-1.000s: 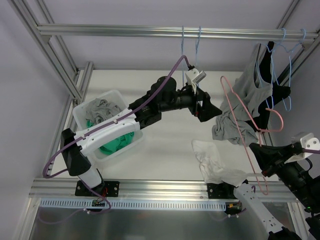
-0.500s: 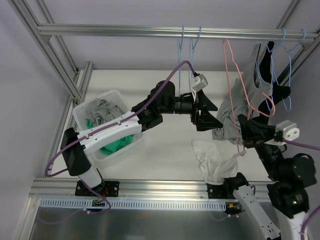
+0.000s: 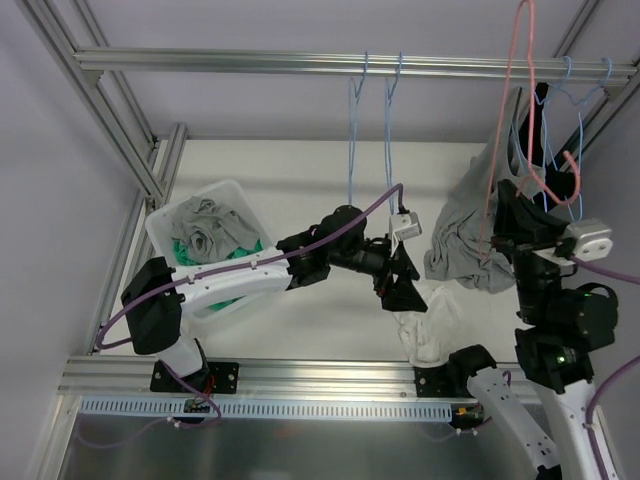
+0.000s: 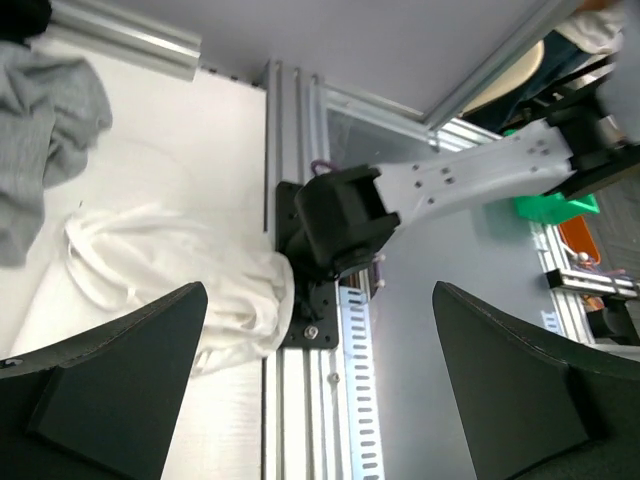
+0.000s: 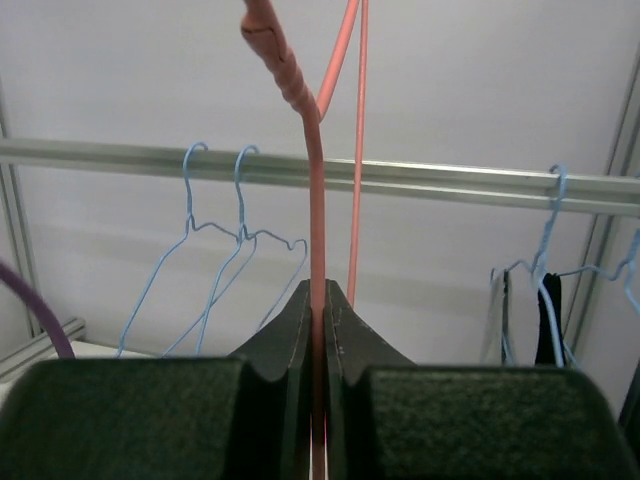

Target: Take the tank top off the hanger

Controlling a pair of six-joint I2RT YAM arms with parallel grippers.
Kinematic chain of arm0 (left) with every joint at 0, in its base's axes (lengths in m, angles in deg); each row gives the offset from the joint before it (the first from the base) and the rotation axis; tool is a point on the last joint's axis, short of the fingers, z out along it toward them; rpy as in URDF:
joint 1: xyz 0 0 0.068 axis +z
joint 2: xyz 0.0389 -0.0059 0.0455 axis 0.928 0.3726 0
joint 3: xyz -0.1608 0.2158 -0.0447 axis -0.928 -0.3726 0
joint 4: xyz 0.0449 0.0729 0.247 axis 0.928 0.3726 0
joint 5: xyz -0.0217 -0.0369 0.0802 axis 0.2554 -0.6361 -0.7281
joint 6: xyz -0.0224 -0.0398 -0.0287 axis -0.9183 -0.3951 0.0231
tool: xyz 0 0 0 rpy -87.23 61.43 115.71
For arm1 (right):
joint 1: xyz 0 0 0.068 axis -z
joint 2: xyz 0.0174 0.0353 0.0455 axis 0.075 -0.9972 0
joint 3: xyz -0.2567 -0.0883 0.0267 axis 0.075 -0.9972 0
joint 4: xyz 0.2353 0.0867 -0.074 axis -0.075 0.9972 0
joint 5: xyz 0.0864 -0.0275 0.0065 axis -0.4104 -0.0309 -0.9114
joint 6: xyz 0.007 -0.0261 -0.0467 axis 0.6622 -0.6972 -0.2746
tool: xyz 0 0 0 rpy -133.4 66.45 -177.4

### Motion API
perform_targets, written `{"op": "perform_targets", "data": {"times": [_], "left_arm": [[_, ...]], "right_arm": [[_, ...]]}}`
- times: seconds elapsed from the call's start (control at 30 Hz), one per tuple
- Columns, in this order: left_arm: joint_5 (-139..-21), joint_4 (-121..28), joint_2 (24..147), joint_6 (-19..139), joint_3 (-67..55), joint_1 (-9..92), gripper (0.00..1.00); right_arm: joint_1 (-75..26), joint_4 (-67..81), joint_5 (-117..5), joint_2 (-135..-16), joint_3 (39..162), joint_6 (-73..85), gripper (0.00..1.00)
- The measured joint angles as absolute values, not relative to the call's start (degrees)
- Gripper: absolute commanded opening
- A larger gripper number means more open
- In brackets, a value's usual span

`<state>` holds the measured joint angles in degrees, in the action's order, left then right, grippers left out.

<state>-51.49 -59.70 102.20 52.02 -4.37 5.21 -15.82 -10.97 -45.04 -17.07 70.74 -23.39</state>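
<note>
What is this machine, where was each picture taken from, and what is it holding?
These are two robot arms bolted to a table, each ending in a two-finger gripper. The wide picture comes from a fixed camera above and behind them; the other two come from a camera on each wrist. The right gripper is shut on a pink hanger, held high with nothing on it. The left gripper is open and empty, above a white garment lying on the table. A white bin of grey and green clothes sits at the left, and blue hangers hang on the rail.
</note>
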Motion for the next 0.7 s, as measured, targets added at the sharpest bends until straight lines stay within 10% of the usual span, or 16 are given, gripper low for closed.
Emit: {"op": "perform_targets", "data": {"times": [0.33,0.7], "left_arm": [[-61.6,-53.2,95.9,53.3,-14.0,0.6,0.99],[-73.7,-48.1,86.6,53.0,-26.5,0.3,0.99]], "right_arm": [[-15.8,33.0,-40.6,-27.7,106.3,-15.1,0.0],[-15.8,57.4,-42.5,-45.8,114.8,-10.0,0.01]]}}
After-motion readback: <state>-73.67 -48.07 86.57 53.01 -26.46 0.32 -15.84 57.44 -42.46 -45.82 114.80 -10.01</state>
